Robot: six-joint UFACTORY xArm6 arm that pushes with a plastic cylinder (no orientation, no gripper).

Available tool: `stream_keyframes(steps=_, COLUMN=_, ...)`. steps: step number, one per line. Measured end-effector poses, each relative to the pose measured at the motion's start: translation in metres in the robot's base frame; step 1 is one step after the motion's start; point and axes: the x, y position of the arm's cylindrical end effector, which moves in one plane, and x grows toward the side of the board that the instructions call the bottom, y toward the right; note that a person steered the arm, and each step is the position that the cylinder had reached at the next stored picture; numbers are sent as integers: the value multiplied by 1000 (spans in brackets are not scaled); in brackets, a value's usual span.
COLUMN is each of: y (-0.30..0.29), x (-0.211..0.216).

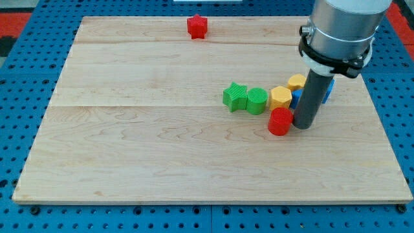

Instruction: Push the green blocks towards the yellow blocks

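Observation:
A green star block (pixel 235 96) and a green round block (pixel 256 100) sit side by side at the board's right centre. The round one touches a yellow hexagon block (pixel 280 97). A second yellow block (pixel 297 82) lies just above and right of it. My tip (pixel 303 124) rests on the board right of a red cylinder block (pixel 280 121), touching or nearly touching it, below the yellow blocks. The rod hides part of a blue block (pixel 297 98) behind it.
A red star block (pixel 197 26) lies near the view's top edge. More blue (pixel 329 89) shows right of the rod. The wooden board (pixel 129 149) is ringed by a blue pegboard surface (pixel 13 116).

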Motion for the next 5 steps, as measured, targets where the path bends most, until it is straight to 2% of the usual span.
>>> stream_keyframes(steps=1, y=-7, x=27)
stream_keyframes(steps=2, y=-54, x=-48)
stream_keyframes(steps=3, y=-50, x=-5)
stream_keyframes(steps=4, y=-131, x=-4)
stream_keyframes(steps=5, y=-158, x=-63)
